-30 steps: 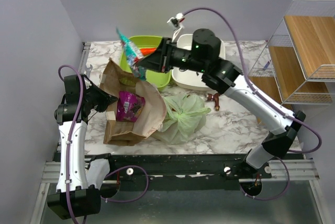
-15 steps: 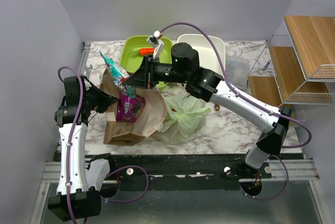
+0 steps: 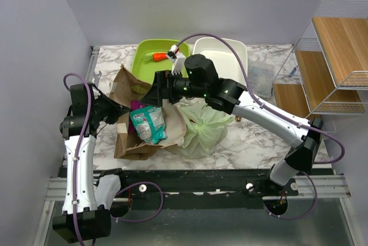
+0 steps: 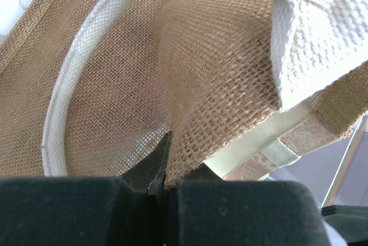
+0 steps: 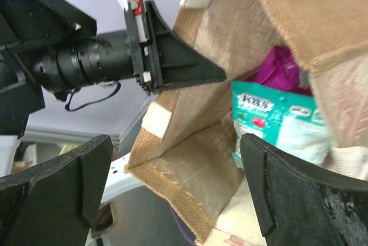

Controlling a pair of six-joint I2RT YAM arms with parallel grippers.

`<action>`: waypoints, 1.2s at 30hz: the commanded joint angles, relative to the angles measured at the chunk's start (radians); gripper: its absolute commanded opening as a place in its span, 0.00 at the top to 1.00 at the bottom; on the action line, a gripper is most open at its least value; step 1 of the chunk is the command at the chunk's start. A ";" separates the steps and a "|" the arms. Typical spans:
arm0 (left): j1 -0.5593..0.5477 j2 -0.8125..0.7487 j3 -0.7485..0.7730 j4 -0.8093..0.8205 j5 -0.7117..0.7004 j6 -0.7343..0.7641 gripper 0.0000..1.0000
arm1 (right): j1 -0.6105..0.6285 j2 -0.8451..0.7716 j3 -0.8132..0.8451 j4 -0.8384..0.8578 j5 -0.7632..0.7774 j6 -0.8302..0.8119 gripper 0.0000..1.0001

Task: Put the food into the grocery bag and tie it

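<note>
**Right gripper** [image 5: 175, 160]: jaws spread wide with nothing between them, poised over the mouth of the burlap bag [image 4: 115, 85]. In the right wrist view, a teal-and-white packet [image 5: 275, 124] lies beyond the fingers. It bears the brand "FOX'S" in white letters on a dark band, with small red sweets pictured beneath. The smaller print cannot be read.

**Purple packet** [image 5: 286, 65]: just behind the teal one and partly covered by it. Its lettering is too blurred to make out. Both packets rest in the opening of the burlap bag.

**Left gripper** [image 4: 165, 184]: fingers pressed together on a fold of the bag's coarse brown weave, at the bag's 9 o'clock edge in the top view. A white woven strap loops across the bag's side.

**Grocery bag** [image 3: 206, 126]: thin, translucent, pale green plastic, crumpled and gathered toward its upper end. It lies on the marbled table [image 3: 259, 137] at 3 o'clock of the burlap bag, touching its side and clear of both grippers. Its contents cannot be made out through the film.

**Background:**
- A lime-green bin [image 3: 146, 50] stands at 12 o'clock of the burlap bag and holds an orange item [image 3: 160, 57].
- A white bin [image 3: 224, 56] stands just beside it, toward 3 o'clock.
- A wire-and-wood shelf [image 3: 339, 39] stands at the far 3 o'clock edge.
</note>
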 commanded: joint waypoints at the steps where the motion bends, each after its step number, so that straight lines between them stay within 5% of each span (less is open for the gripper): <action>1: -0.007 -0.020 0.022 -0.023 0.024 -0.014 1.00 | -0.004 -0.041 0.053 -0.125 0.219 -0.119 0.00; 6: -0.006 -0.044 0.010 -0.032 0.023 -0.017 1.00 | -0.003 -0.094 -0.029 -0.230 0.436 -0.208 0.01; 18: -0.006 -0.087 -0.030 -0.048 0.016 -0.023 1.00 | -0.002 -0.055 -0.181 -0.188 0.429 -0.258 0.14; 20: -0.007 -0.092 -0.032 -0.053 0.016 -0.020 1.00 | -0.003 -0.022 -0.159 -0.189 0.427 -0.256 0.23; 25: -0.006 -0.107 -0.028 -0.060 0.025 -0.016 1.00 | -0.003 0.027 -0.094 -0.172 0.428 -0.284 0.83; 27: -0.006 -0.107 -0.018 -0.063 0.032 -0.017 1.00 | -0.003 0.037 -0.052 -0.183 0.438 -0.298 0.99; 36: -0.006 -0.071 0.089 -0.176 -0.021 0.054 1.00 | -0.004 0.112 0.344 -0.476 0.594 -0.312 0.99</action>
